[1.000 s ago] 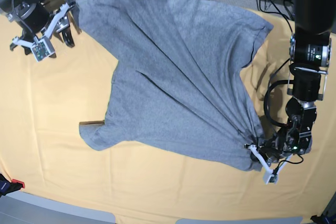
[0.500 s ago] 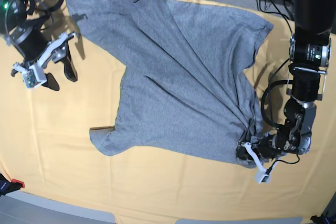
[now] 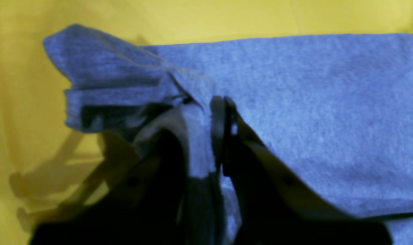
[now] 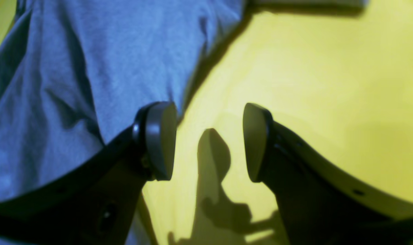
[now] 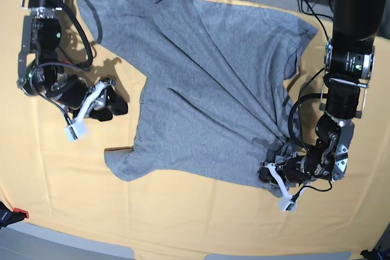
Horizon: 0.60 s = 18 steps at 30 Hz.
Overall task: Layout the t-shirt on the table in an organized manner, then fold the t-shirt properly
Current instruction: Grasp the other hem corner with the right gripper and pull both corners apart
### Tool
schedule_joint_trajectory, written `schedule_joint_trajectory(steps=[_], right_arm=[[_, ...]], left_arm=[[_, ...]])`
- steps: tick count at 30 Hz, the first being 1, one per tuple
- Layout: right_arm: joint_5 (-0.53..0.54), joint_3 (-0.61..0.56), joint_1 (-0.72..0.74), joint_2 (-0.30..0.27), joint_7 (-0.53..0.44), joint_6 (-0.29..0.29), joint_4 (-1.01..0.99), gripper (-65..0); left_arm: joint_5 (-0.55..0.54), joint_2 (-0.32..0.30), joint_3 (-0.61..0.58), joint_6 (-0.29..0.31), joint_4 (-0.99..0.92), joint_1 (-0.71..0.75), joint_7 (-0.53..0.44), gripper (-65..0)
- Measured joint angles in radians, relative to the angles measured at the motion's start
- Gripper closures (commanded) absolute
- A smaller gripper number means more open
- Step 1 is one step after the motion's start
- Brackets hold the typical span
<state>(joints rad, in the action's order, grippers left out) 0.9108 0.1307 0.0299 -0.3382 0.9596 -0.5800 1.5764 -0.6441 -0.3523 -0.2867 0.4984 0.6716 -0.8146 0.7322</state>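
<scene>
Left wrist view: the left gripper (image 3: 215,136) is clenched on a bunched corner of the t-shirt (image 3: 295,102), fabric pinched between the dark fingers (image 3: 223,126) and folding over itself to the left. The cloth looks soft, thin and limp, so I'd judge it light, non-fragile, and likely to drape and wrinkle rather than hold shape. The rest of the shirt lies rumpled on the table (image 3: 22,85). Heather-grey knit, hem stitching visible on the folded flap; no lettering in view.

Right wrist view: the right gripper (image 4: 206,139) is released, jaws apart, nothing between them, hovering over bare table (image 4: 312,85) just beside the t-shirt's (image 4: 90,68) edge. Soft creases run through the cloth. The nearest edge or a corner looks like the sensible place to take hold; pinching mid-panel would just bunch it.

Base view: t-shirt (image 5: 207,83) spread across the upper middle of the table (image 5: 61,199), plain side up, diagonal wrinkles pulling toward the left gripper (image 5: 274,181) at its lower corner. One end reaches the table's far edge. Right gripper (image 5: 100,105) sits just off the shirt's side, not touching it. Layout looks unfinished, folding not begun.
</scene>
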Motion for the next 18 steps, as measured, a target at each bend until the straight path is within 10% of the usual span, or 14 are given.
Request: schedule_joint_trajectory(steps=[15,18], right_arm=[[-0.013,0.002,0.183,0.155,0.028,-0.061,-0.344,-32.7],[-0.097,0.002,0.192,0.17,-0.022,-0.066,-0.344,-18.4]], left_arm=[[0.0,-0.008,0.0,0.0,0.0,0.021,0.013,0.0],[0.0,-0.008,0.0,0.0,0.0,0.022,0.014,0.0]])
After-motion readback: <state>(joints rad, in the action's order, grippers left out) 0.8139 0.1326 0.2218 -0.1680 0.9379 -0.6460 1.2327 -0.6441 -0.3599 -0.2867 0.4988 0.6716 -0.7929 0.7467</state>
